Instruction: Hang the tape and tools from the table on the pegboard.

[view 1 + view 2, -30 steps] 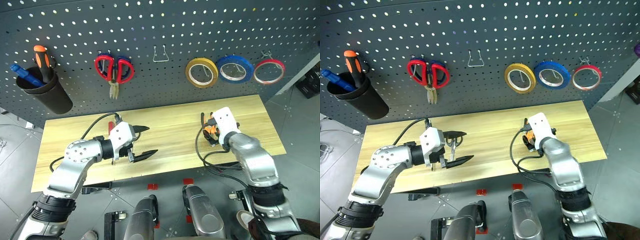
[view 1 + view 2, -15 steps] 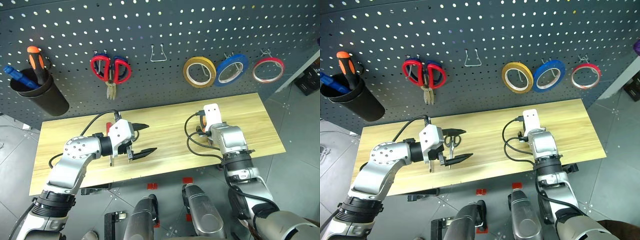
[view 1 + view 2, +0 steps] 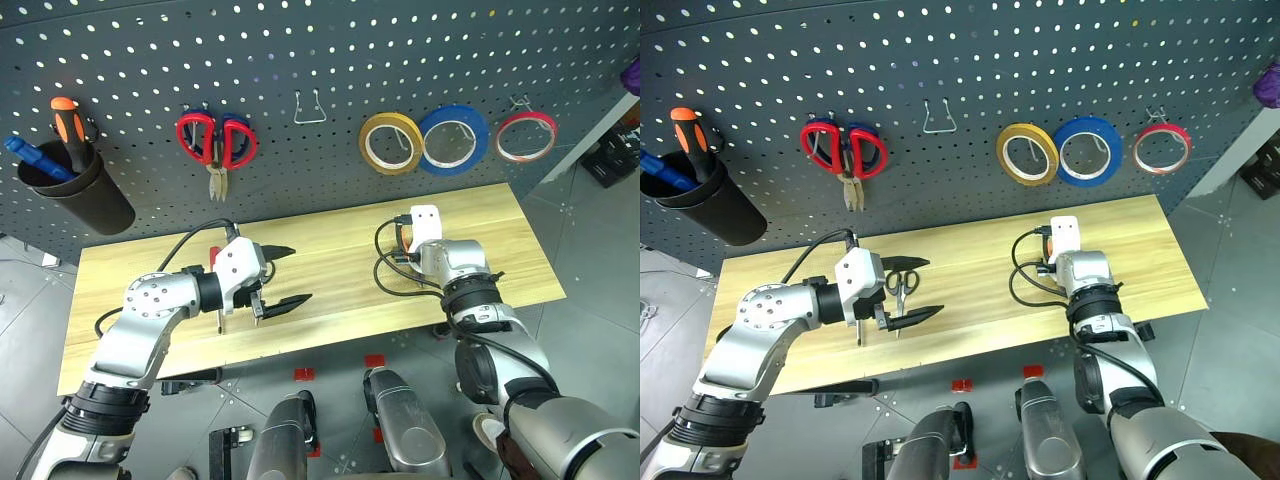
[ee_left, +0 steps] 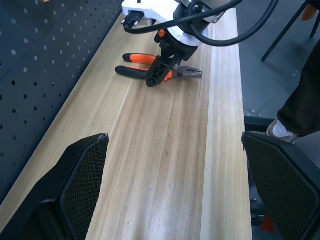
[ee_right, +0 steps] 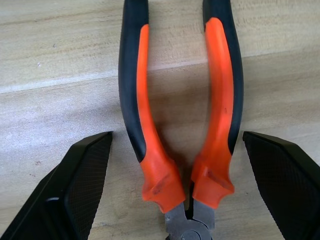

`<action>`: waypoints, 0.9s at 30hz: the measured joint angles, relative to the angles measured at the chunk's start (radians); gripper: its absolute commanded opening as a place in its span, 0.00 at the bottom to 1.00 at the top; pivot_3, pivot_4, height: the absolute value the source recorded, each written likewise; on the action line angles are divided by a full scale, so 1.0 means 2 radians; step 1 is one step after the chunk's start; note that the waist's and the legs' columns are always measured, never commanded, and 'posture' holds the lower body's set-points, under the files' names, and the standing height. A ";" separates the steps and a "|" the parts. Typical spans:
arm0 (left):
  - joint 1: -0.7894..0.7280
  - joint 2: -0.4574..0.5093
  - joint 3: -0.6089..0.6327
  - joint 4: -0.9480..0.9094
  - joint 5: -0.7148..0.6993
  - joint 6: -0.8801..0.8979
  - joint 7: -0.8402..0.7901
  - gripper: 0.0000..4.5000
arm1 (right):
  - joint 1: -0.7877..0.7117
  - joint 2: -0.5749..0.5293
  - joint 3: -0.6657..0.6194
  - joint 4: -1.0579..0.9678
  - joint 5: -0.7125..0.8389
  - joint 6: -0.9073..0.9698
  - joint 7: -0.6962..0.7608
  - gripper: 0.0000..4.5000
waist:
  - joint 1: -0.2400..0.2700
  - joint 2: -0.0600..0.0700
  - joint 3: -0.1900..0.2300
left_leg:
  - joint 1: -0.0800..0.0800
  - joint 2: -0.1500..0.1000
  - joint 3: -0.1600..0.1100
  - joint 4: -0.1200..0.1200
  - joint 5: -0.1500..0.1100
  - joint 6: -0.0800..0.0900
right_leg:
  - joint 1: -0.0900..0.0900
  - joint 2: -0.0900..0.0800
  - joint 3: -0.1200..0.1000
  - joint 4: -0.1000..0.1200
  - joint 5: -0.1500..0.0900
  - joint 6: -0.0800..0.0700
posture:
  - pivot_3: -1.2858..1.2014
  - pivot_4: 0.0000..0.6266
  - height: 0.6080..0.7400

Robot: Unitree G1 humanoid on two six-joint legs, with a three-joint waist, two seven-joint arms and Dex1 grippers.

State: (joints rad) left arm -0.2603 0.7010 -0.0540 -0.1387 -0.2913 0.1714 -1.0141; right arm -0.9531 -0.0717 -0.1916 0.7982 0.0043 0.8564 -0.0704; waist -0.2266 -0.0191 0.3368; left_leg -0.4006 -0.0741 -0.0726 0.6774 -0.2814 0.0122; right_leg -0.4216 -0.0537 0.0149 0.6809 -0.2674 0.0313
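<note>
Unlabelled pliers (image 5: 182, 125) between spread fingers (image 5: 75, 190)

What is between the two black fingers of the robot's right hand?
The pliers lie flat on the table between the open right gripper's fingers, seen in the right wrist view.

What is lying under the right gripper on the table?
The orange-and-black pliers lie flat on the table, between the open fingers of the right gripper. In the head views the wrist covers them.
</note>
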 measured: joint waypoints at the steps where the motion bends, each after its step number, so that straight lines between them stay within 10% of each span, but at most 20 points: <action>1: 0.000 0.000 0.000 0.000 0.000 0.001 0.000 1.00 | -0.002 -0.001 -0.002 0.006 0.004 -0.002 0.000 0.91 | 0.000 0.000 0.000 | 0.000 0.000 0.000 0.000 0.000 0.000 | 0.000 0.000 0.000 0.000 0.000 0.000 | 0.38 0.50 1.00; 7: 0.010 -0.003 0.009 -0.005 -0.003 0.008 0.012 1.00 | -0.004 -0.003 0.003 0.022 0.010 -0.021 0.007 0.56 | 0.000 -0.002 -0.002 | 0.000 0.000 0.000 0.000 0.000 0.000 | 0.000 0.000 0.000 0.000 0.000 0.000 | 0.38 0.50 1.00; 13: 0.045 -0.008 0.037 -0.026 -0.026 0.026 0.028 1.00 | 0.048 -0.002 0.044 -0.034 0.007 -0.062 0.051 0.56 | -0.001 -0.003 -0.002 | 0.000 0.001 0.000 0.000 0.000 0.000 | 0.000 0.000 0.000 0.000 0.000 0.000 | 0.38 0.50 1.00; 27: 0.149 -0.038 0.179 -0.177 -0.118 0.129 0.164 1.00 | 0.235 0.031 0.206 -0.574 0.016 -0.025 0.119 0.56 | 0.016 -0.003 -0.002 | -0.003 0.001 0.001 0.000 0.000 0.000 | -0.005 0.001 0.001 0.000 0.002 0.000 | 0.40 0.51 1.00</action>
State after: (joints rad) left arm 0.0383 0.6253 0.3042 -0.4921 -0.5268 0.4303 -0.6854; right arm -0.4826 -0.0089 0.2203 -0.3494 0.0367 0.8064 0.1678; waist -0.1950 -0.0245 0.3335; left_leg -0.4068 -0.0717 -0.0712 0.6769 -0.2811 0.0112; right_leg -0.4316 -0.0523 0.0168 0.6809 -0.2644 0.0314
